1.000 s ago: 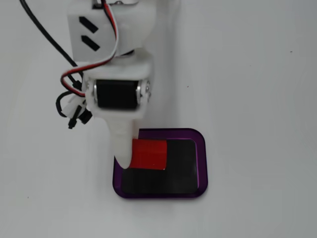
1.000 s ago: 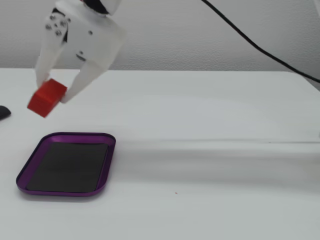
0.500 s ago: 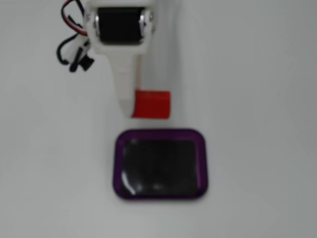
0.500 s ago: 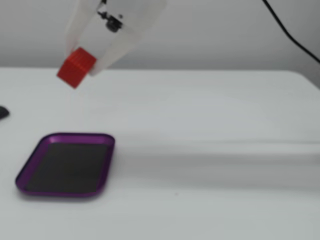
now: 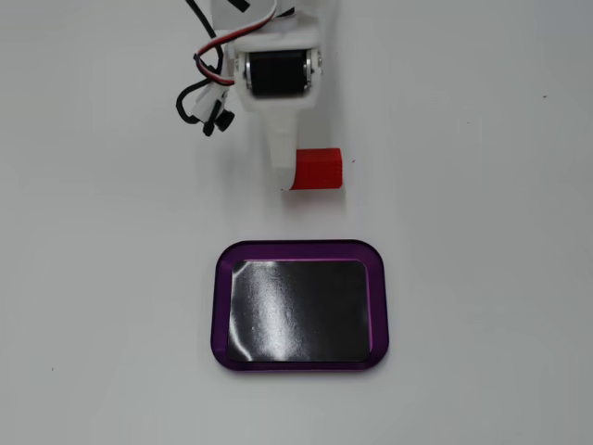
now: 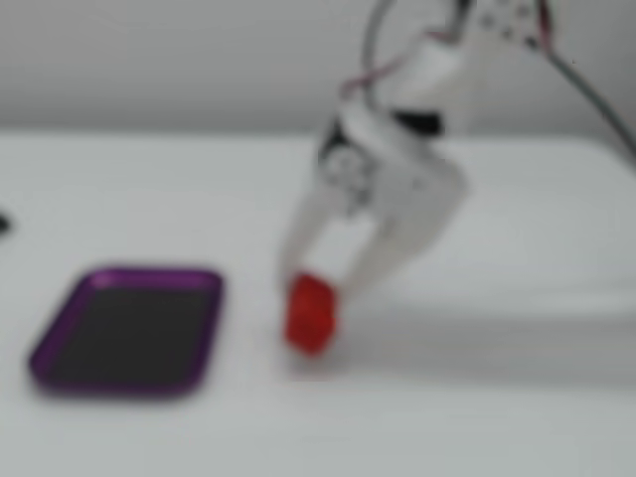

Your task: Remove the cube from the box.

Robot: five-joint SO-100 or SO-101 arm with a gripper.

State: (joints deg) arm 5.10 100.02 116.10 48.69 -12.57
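Fixed view from above: the gripper clasps the cube outside the box, toward the bench's far edge; the box floor is bare. Fixed view from the side: cube seems just above the bench, so releasing probably comes next.

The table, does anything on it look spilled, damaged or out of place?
Nothing stands out. The box lies flat and square on the table, empty, with only glare on its black floor. The cube is outside it, at the gripper; the side view is too blurred to show whether it touches the table.
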